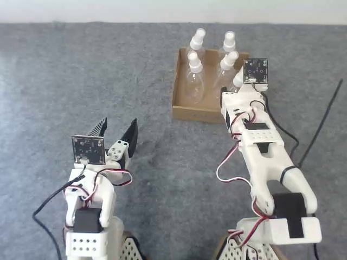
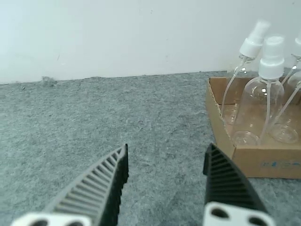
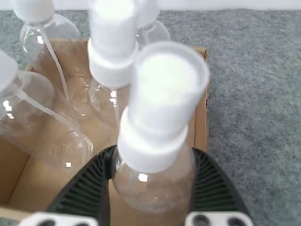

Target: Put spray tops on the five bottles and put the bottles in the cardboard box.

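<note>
- Clear plastic bottle, spray top fitted, is clamped in the right hand by the right wall of the cardboard box. Four capped bottles stand close beside it.
- Risk: a skewed release could tip it onto its neighbours or snag the wall.
- Right arm reaches forward over the box. Left hand hangs open and empty above the bench, well apart.

The left arm sits folded back near its base, and the left gripper points forward with its 2 fingers spread wide. The right arm stretches well forward, the right gripper clamped on 1 bottle.
</note>
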